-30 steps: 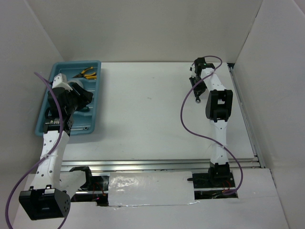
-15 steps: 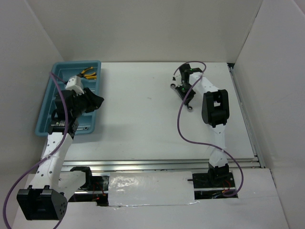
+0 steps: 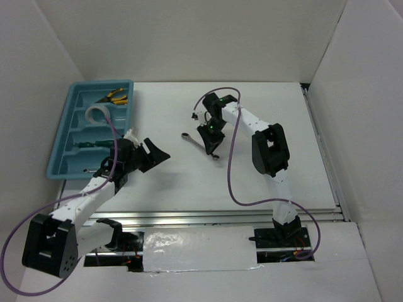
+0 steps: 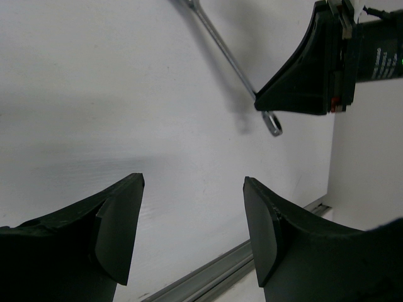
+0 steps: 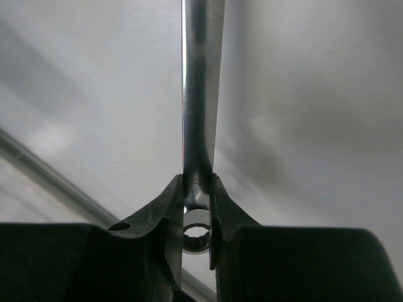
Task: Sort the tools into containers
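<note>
The light blue tray (image 3: pixel 58 139) stands at the far left. It holds one pair of yellow-handled pliers (image 3: pixel 114 96), the white tape ring (image 3: pixel 97 114) and the green-handled screwdriver (image 3: pixel 89 145), each in its own compartment. My right gripper (image 3: pixel 211 137) is shut on a slim silver wrench (image 3: pixel 191 139) near its ring end, a little above the table's middle. The right wrist view shows the wrench (image 5: pixel 201 94) clamped between the gripper (image 5: pixel 196 189) fingers. My left gripper (image 3: pixel 155 153) is open and empty, right of the tray. Its wrist view (image 4: pixel 192 229) shows the wrench (image 4: pixel 225 51) ahead.
White walls enclose the table on three sides. A metal rail (image 3: pixel 214 217) runs along the near edge, and another (image 3: pixel 324 157) along the right side. Purple cables loop from both arms.
My left gripper has left the tray and swung right and nearer, uncovering the tape ring. My right gripper has carried the wrench left from the far right toward the table's middle.
</note>
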{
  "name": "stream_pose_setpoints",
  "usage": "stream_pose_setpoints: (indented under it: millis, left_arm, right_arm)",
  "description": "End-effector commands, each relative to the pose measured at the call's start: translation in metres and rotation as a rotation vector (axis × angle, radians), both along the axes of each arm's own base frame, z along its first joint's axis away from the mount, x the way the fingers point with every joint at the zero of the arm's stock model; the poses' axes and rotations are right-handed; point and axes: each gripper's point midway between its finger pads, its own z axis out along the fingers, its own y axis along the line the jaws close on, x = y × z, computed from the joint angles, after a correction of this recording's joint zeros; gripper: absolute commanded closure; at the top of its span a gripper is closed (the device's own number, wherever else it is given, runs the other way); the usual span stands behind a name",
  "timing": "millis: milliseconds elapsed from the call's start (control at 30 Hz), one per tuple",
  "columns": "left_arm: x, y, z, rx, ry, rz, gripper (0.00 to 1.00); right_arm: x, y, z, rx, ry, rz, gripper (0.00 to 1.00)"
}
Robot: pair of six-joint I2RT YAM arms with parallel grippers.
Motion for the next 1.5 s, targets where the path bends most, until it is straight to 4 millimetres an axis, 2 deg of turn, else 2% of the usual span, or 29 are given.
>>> stream_pose_setpoints:
  millis: [0, 167, 233, 267, 433, 467, 500, 733, 800, 833, 933, 1000, 1033, 1067, 1100, 1133, 1200, 1233, 1267, 1300, 1333, 1367, 1400, 1433, 1467]
  left_arm:
    - [0.021, -0.022, 0.024, -0.174, -0.028, 0.005, 0.22]
    - [0.037, -0.028, 0.003, -0.226, 0.081, 0.054, 0.19]
    - [0.04, -0.032, -0.009, -0.261, 0.152, 0.072, 0.23]
    - [0.044, -0.035, -0.007, -0.28, 0.168, 0.071, 0.26]
    - [0.055, -0.05, -0.022, -0.398, 0.337, 0.113, 0.38]
    - [0.054, -0.052, -0.026, -0.406, 0.369, 0.12, 0.41]
    - [0.055, -0.053, -0.033, -0.403, 0.393, 0.123, 0.42]
    - [0.063, -0.06, -0.045, -0.414, 0.452, 0.134, 0.43]
    - [0.062, -0.061, -0.045, -0.413, 0.448, 0.127, 0.58]
    - [0.061, -0.06, -0.047, -0.41, 0.453, 0.128, 0.74]
    - [0.057, -0.056, -0.044, -0.393, 0.443, 0.135, 1.0]
    - [0.056, -0.051, -0.034, -0.383, 0.407, 0.134, 1.0]
    - [0.055, -0.049, -0.031, -0.372, 0.393, 0.128, 1.0]
    - [0.055, -0.047, -0.018, -0.372, 0.357, 0.125, 1.0]
    - [0.058, -0.04, -0.011, -0.37, 0.334, 0.133, 1.0]
    - [0.056, -0.035, -0.006, -0.357, 0.321, 0.127, 1.0]
    - [0.064, -0.016, 0.028, -0.37, 0.236, 0.148, 1.0]
    - [0.066, -0.007, 0.04, -0.339, 0.192, 0.14, 1.0]
    - [0.067, 0.013, 0.061, -0.331, 0.162, 0.179, 1.0]
    - [0.065, 0.025, 0.069, -0.315, 0.154, 0.2, 1.0]
    - [0.06, 0.039, 0.07, -0.285, 0.17, 0.227, 1.0]
    - [0.063, 0.069, 0.093, -0.285, 0.108, 0.295, 1.0]
    - [0.061, 0.085, 0.101, -0.282, 0.095, 0.327, 1.0]
    - [0.053, 0.099, 0.099, -0.273, 0.126, 0.363, 1.0]
    - [0.051, 0.134, 0.113, -0.268, 0.078, 0.456, 1.0]
  right_arm:
    - [-0.025, 0.042, 0.042, 0.166, 0.072, -0.006, 1.0]
    - [-0.042, 0.068, 0.043, 0.205, 0.109, 0.012, 1.0]
    - [-0.049, 0.078, 0.046, 0.217, 0.109, 0.027, 1.0]
    - [-0.05, 0.083, 0.048, 0.228, 0.105, 0.03, 1.0]
    - [-0.062, 0.117, 0.058, 0.285, 0.107, 0.082, 1.0]
    - [-0.064, 0.121, 0.054, 0.281, 0.118, 0.087, 1.0]
    - [-0.063, 0.127, 0.058, 0.29, 0.109, 0.096, 1.0]
    - [-0.08, 0.147, 0.054, 0.295, 0.12, 0.149, 1.0]
    - [-0.085, 0.15, 0.055, 0.296, 0.123, 0.162, 1.0]
    - [-0.086, 0.15, 0.055, 0.296, 0.123, 0.162, 1.0]
    - [-0.09, 0.149, 0.054, 0.296, 0.131, 0.167, 1.0]
    - [-0.092, 0.144, 0.053, 0.286, 0.135, 0.166, 0.98]
    - [-0.092, 0.142, 0.053, 0.283, 0.137, 0.166, 0.9]
    - [-0.093, 0.14, 0.056, 0.284, 0.137, 0.165, 0.86]
    - [-0.088, 0.136, 0.06, 0.293, 0.133, 0.156, 0.82]
    - [-0.087, 0.131, 0.073, 0.307, 0.11, 0.165, 0.75]
    - [-0.073, 0.118, 0.095, 0.339, 0.071, 0.141, 0.69]
    - [-0.067, 0.11, 0.116, 0.368, 0.025, 0.132, 0.63]
    - [-0.06, 0.102, 0.126, 0.382, 0.0, 0.112, 0.62]
    - [-0.046, 0.082, 0.146, 0.401, -0.056, 0.068, 0.62]
    - [-0.04, 0.073, 0.153, 0.407, -0.084, 0.047, 0.6]
    - [-0.036, 0.062, 0.154, 0.399, -0.092, 0.019, 0.6]
    - [-0.027, 0.044, 0.165, 0.407, -0.127, -0.018, 0.6]
    - [-0.024, 0.036, 0.164, 0.404, -0.13, -0.033, 0.6]
    - [-0.025, 0.027, 0.156, 0.391, -0.112, -0.054, 0.6]
